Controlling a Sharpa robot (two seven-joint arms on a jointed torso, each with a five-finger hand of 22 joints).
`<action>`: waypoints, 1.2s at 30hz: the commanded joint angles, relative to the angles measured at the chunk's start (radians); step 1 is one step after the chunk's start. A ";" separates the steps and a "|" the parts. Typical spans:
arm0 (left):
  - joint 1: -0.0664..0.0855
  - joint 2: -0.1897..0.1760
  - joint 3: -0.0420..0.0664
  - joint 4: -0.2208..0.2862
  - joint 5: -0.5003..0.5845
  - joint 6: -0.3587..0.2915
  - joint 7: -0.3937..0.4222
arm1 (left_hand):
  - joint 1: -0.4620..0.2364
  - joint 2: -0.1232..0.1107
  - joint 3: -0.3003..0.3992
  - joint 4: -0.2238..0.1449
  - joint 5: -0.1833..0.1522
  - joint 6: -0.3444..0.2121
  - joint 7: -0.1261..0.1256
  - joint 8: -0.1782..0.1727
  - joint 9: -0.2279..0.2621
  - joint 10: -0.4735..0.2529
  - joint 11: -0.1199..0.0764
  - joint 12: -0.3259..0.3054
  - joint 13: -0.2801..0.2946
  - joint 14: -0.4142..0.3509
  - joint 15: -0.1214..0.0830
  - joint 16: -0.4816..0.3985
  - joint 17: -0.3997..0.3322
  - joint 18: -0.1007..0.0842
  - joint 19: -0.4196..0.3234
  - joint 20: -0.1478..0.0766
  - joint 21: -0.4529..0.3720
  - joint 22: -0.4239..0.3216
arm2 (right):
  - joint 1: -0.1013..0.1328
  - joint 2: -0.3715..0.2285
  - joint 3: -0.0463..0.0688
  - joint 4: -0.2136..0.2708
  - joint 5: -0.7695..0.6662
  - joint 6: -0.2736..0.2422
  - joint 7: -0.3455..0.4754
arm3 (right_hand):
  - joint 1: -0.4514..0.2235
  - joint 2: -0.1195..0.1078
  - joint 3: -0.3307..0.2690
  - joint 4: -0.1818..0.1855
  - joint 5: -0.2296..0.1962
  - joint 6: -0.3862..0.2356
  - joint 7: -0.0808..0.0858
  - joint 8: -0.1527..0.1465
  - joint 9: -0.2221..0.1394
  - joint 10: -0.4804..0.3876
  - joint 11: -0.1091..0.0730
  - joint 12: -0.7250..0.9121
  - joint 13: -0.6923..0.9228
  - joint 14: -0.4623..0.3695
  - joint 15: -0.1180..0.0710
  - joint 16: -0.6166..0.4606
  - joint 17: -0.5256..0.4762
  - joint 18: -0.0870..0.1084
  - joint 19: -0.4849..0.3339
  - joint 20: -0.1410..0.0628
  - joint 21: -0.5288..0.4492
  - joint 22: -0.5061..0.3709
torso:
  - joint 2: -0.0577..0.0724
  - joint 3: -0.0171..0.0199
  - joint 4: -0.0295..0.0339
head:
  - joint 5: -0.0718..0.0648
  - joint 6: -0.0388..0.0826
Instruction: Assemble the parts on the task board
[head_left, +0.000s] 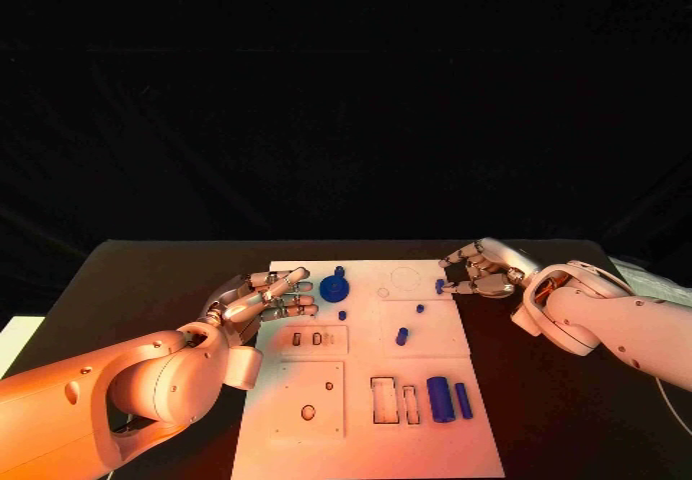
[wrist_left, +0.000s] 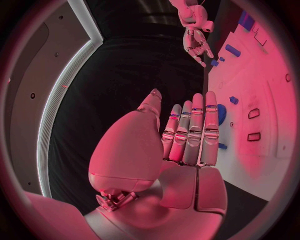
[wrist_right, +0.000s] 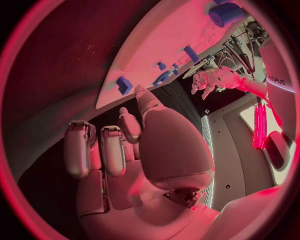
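Reaching in from the lower left of the head view, the left hand (head_left: 264, 298) hovers at the left edge of the task board (head_left: 361, 440), its fingers stretched out side by side and holding nothing; the left wrist view shows the same straight fingers (wrist_left: 190, 132) with an empty palm. Just right of those fingertips, in the upper part of the board, sits a round blue part with a stem (head_left: 335, 289), and a tiny blue peg (head_left: 342, 315) lies just below it. Near the middle of the board a short slanted blue piece (head_left: 402, 336) rests beside another small peg (head_left: 420, 309). Toward the lower right of the board a thick blue cylinder (head_left: 440, 399) lies next to a thinner blue bar (head_left: 463, 400), right of two rectangular slots. At the board's upper right edge stands a small blue part (head_left: 440, 286), and the right hand (head_left: 483, 270) has its curled fingertips right at it; whether it is actually pinching the part cannot be told.
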 joint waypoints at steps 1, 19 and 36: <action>0.001 0.002 0.001 0.002 -0.005 0.022 0.009 | -0.002 0.010 0.001 -0.006 0.006 -0.005 0.000 -0.005 -0.001 -0.007 0.001 -0.004 -0.001 -0.001 0.003 -0.005 0.002 0.018 0.002 0.000 -0.004 -0.002 | -0.003 0.011 0.000 -0.013 -0.021 0.032 0.001 | 0.009 -0.003 0.000 -0.004 -0.006 0.001 0.004 -0.001 -0.001 -0.005 0.000 -0.003 0.000 0.068 0.000 -0.005 0.101 -0.006 -0.002 -0.003 -0.002 -0.001 | 0.000 -0.0009 0.0011 | -0.001 -0.003; 0.001 0.001 0.001 0.002 -0.005 0.020 0.007 | -0.001 0.011 0.002 -0.007 0.006 -0.005 0.000 -0.005 -0.001 -0.007 0.001 -0.005 -0.001 -0.001 0.003 -0.006 0.002 0.018 0.002 0.000 -0.005 -0.002 | -0.017 0.046 0.000 -0.048 -0.053 0.057 -0.017 | 0.030 0.044 0.042 -0.040 -0.066 0.074 -0.009 0.018 0.004 0.008 -0.012 0.009 0.012 0.069 -0.010 -0.003 0.107 -0.007 0.001 -0.010 0.000 0.004 | -0.001 -0.0008 0.0006 | -0.001 -0.010; 0.001 0.000 0.001 0.002 -0.005 0.017 0.006 | -0.001 0.012 0.002 -0.008 0.006 -0.005 0.000 -0.006 -0.001 -0.007 0.001 -0.005 -0.001 -0.001 0.003 -0.006 0.003 0.018 0.002 0.001 -0.005 -0.002 | -0.020 0.055 0.000 -0.064 -0.061 0.053 -0.023 | 0.025 0.068 0.091 -0.061 -0.095 0.133 -0.025 0.031 0.005 0.016 -0.025 0.018 0.022 0.072 -0.021 0.001 0.115 -0.009 0.006 -0.021 0.003 0.012 | -0.001 -0.0007 0.0001 | -0.006 -0.017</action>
